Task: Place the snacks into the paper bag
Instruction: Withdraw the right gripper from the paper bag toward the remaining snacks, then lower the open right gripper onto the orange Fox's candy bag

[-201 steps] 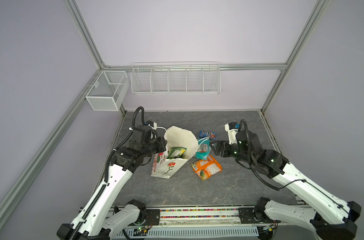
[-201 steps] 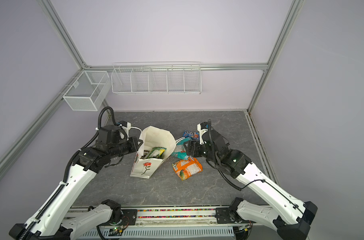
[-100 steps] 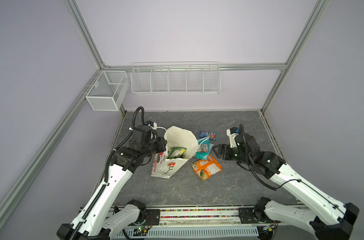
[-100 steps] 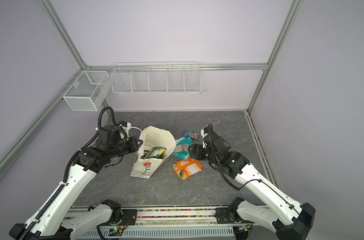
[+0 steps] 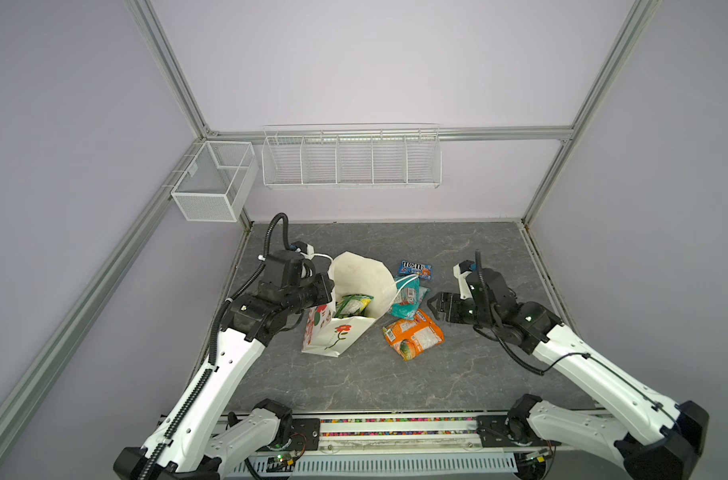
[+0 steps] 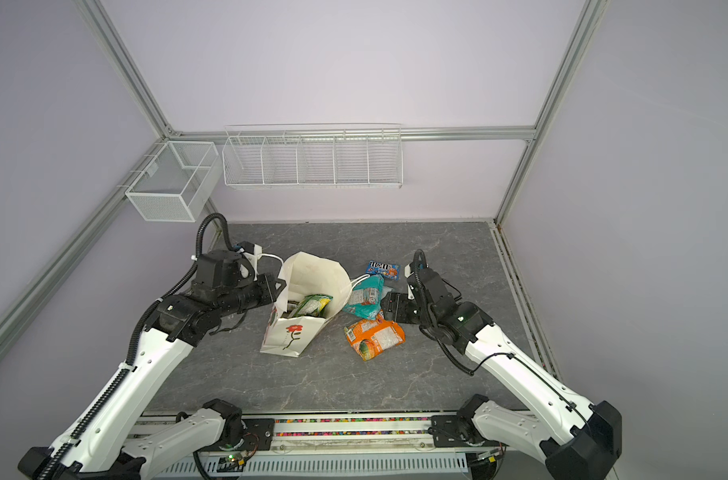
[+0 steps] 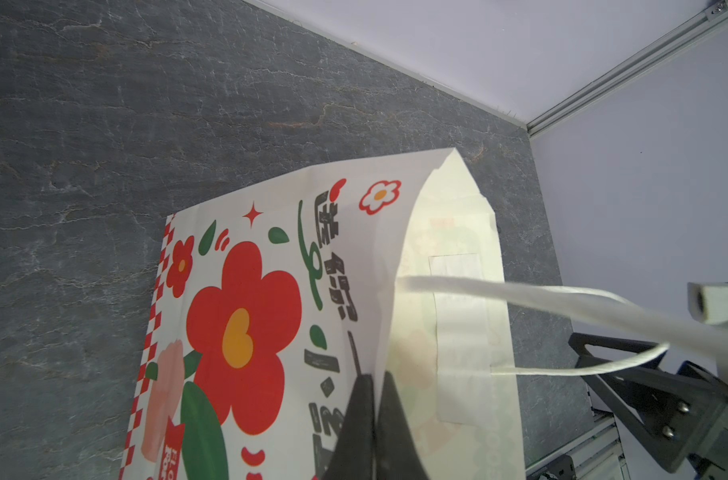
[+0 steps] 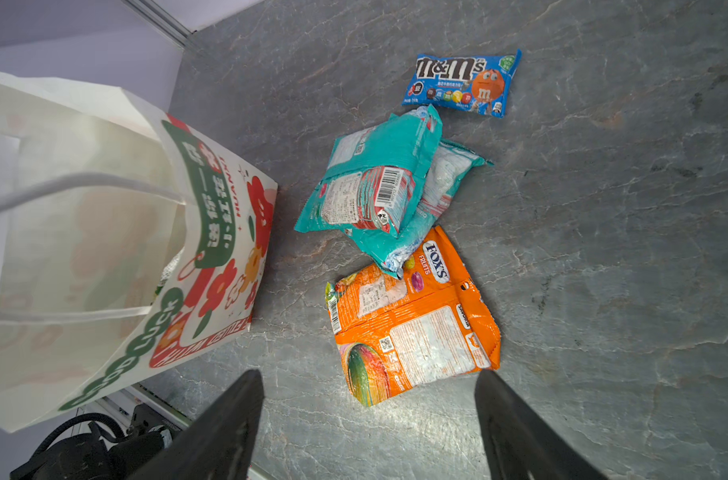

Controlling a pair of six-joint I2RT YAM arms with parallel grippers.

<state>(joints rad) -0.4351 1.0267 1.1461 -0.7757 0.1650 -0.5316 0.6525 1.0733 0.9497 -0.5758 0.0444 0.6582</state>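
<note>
Since one second ago, the right gripper [image 5: 431, 308] has shifted a short way toward the front edge of the table [image 5: 491, 253], from beside the teal bag [image 5: 405, 297] to beside the orange bag [image 5: 414, 337]. The left arm and all packets are unchanged.

Right gripper: jaws wide apart, with nothing between them. In the right wrist view both fingers frame the near end of the orange bag without touching it.

Left gripper [image 7: 372, 380]: jaws together, clamped on the upper rim of the paper bag [image 5: 339, 337], close to one cord handle [image 7: 520, 297].

The paper bag stands left of centre on the table, tilted, with its mouth held open. A yellow-green packet [image 5: 354, 305] lies inside it.

Outside the bag, to its right:
- The teal bag lies on a second teal packet [image 8: 445, 183].
- The orange bag lies just in front, its top edge under that packet.
- The M&M's pack [image 5: 415, 269] lies flat behind them.
</note>
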